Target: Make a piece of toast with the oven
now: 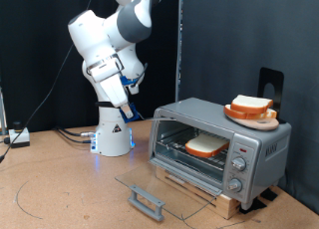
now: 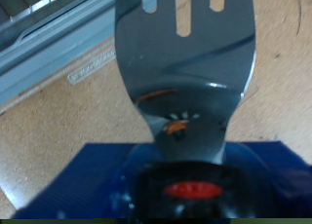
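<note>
Jaws carry a spatula; piece of toast inside oven.

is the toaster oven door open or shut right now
Open. The oven has its glass door folded down flat in front, and a slice of toast sits exposed on the rack inside.

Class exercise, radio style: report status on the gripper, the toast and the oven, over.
Gripper raised above table at exterior view's left, spatula fixed ahead of it. Oven door down, piece of toast on its rack. Two more slices on pale pink plate atop oven.
</note>
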`<action>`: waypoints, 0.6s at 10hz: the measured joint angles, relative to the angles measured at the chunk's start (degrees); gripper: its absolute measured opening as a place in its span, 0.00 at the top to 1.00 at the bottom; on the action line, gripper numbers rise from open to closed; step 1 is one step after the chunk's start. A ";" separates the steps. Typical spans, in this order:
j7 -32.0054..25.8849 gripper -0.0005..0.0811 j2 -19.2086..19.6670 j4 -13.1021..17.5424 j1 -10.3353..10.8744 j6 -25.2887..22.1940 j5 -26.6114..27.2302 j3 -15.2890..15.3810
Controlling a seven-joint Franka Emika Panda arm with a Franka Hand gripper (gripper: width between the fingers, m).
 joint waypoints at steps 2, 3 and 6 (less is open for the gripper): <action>0.67 0.49 -0.27 3.50 -0.17 -4.38 -1.08 -1.50; 1.56 0.49 -0.26 4.98 -0.37 -6.16 -2.66 -1.65; -0.92 0.49 0.08 5.61 0.19 -10.44 -1.93 -2.21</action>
